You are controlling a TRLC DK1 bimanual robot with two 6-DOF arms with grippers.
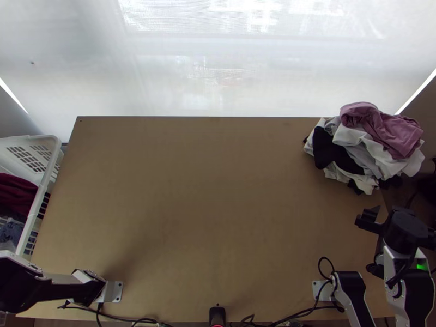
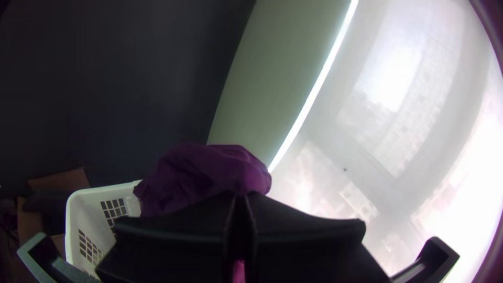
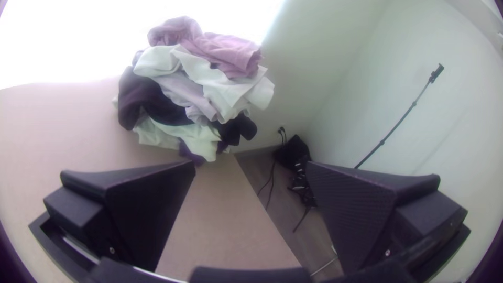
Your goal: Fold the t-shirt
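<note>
On my left side, the gripper (image 2: 239, 199) has its 2 black fingers pinched on a bunched purple garment (image 2: 207, 170), with folds bulging out past the fingertips. I can't tell from this bundle whether it is a T-shirt, or which part I have hold of. In the left wrist view it partly covers the white laundry basket (image 1: 34, 218), which stands beside the table's left edge with dark red cloth (image 1: 16, 193) and blue cloth (image 1: 11, 231) inside.

My right gripper (image 1: 400, 218) is near the table's right edge, its 2 fingers wide apart with nothing between them. Beyond it, at the far right corner of the wooden table (image 1: 207, 196), I have a heap of clothes: a crumpled pink garment (image 1: 384, 131) on top, white cloth (image 1: 376, 152) and grey cloth (image 3: 186, 94) under it, and black cloth (image 1: 329, 150) toward the table's middle. The right wrist view also gives me a black bag (image 3: 292, 152) on the floor and a thin pole (image 3: 395, 126) near the wall.
</note>
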